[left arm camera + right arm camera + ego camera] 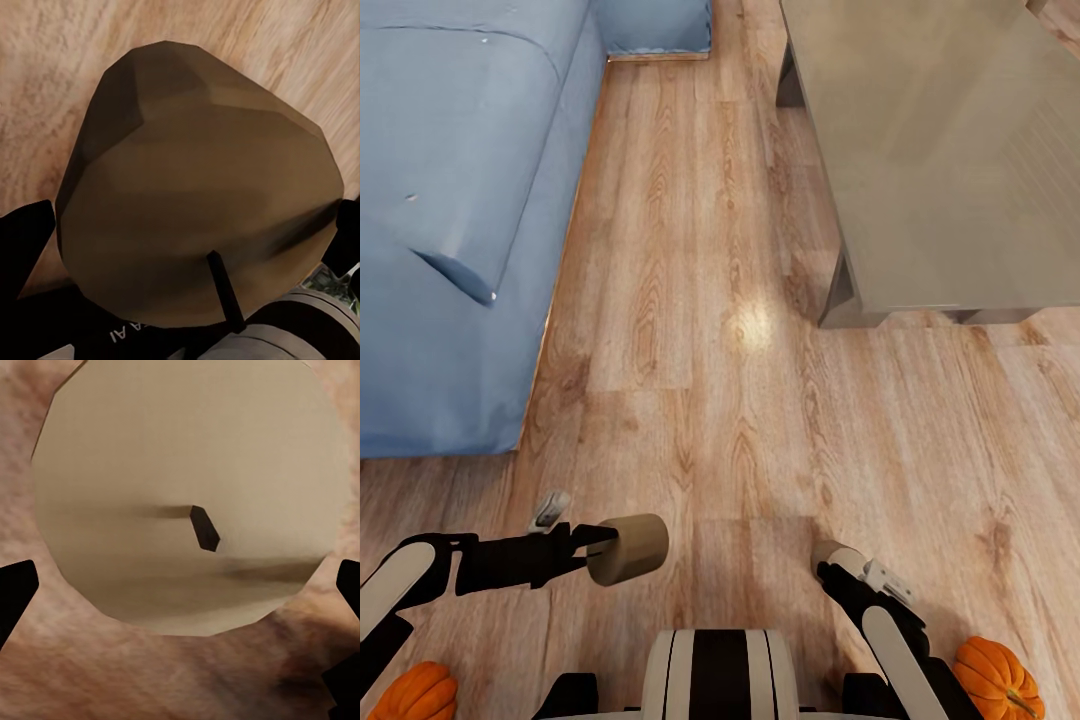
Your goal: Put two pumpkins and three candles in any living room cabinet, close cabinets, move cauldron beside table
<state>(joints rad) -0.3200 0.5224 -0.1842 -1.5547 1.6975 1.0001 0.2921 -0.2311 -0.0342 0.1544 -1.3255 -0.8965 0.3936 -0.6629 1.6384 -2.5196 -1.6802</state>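
My left gripper (605,548) is shut on a beige candle (628,548), held on its side just above the floor. In the left wrist view this candle (195,195) sits between the black fingers (22,240), dark wick toward the camera. My right gripper (828,562) is shut on a second candle (824,552). In the right wrist view its round top (187,472) and wick lie between the fingertips (13,592). One orange pumpkin (415,693) lies on the floor at the lower left, another pumpkin (998,680) at the lower right. The cabinet and the cauldron are out of view.
A blue sofa (450,200) runs along the left side. A grey table (940,150) stands at the upper right. A strip of wood floor (700,300) runs between them. My striped trunk (720,670) is at the bottom centre.
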